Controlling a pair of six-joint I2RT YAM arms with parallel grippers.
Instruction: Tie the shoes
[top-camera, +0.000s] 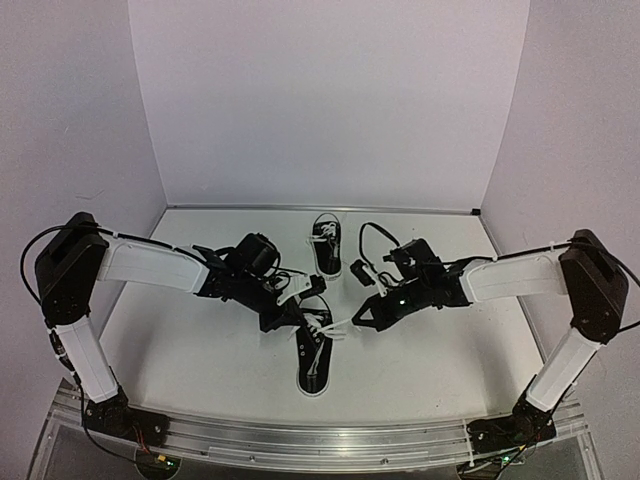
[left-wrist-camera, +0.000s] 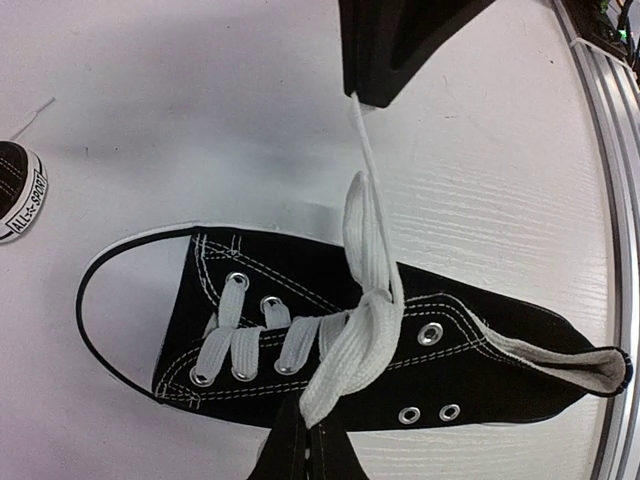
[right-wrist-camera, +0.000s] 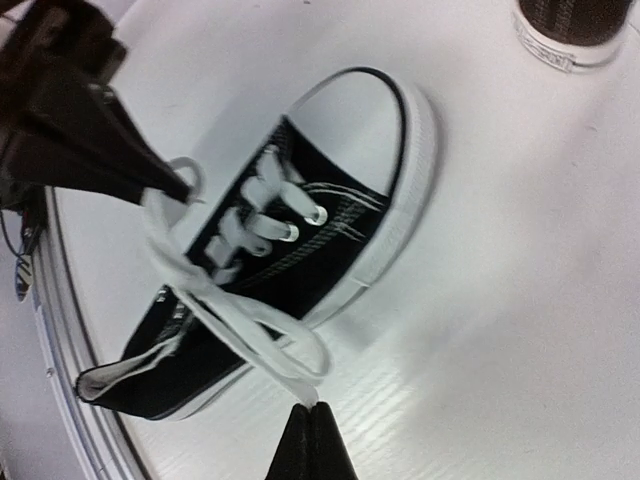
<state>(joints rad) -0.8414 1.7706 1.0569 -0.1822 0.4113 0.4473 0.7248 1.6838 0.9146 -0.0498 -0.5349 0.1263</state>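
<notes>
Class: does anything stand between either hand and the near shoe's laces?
Nothing visible does. The left hand and the right hand are each shut on a white lace of the near shoe; the far shoe lies apart.

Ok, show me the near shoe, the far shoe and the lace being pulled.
near shoe (left-wrist-camera: 480, 375), left wrist view, black canvas side by the eyelets.
far shoe (top-camera: 326, 250), top view, middle of its laced upper.
lace (left-wrist-camera: 356, 220), left wrist view, flat strand rising off the shoe.
</notes>
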